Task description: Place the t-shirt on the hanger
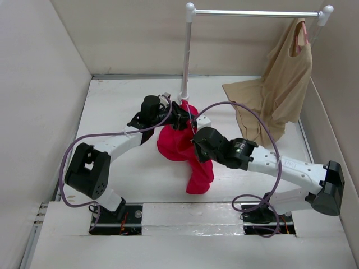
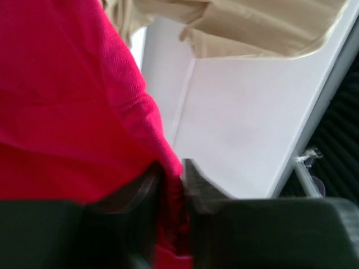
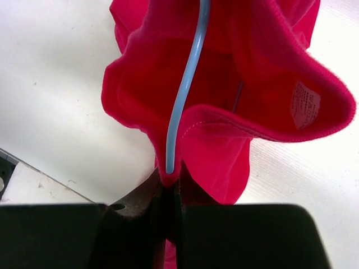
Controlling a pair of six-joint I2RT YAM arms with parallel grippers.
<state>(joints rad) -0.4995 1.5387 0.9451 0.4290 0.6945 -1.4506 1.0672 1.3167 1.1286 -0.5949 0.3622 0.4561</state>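
The crimson-red t-shirt [image 1: 182,147] hangs bunched between my two grippers above the table's middle. My left gripper [image 1: 182,116] is opening around a fold of the t-shirt [image 2: 67,101] at its upper end. My right gripper [image 1: 196,141] is shut on the t-shirt's edge [image 3: 224,89], with the pale blue hanger wire [image 3: 185,89] caught in the same pinch and running up inside the neck opening. A white neck label [image 3: 304,103] shows inside the collar. The rest of the hanger is hidden in the cloth.
A white clothes rail [image 1: 255,12] on a white post [image 1: 185,56] stands at the back. A beige sleeveless garment [image 1: 277,89] on a pinkish hanger [image 1: 300,35] hangs from the rail's right end and drapes onto the table. Walls close in left and right.
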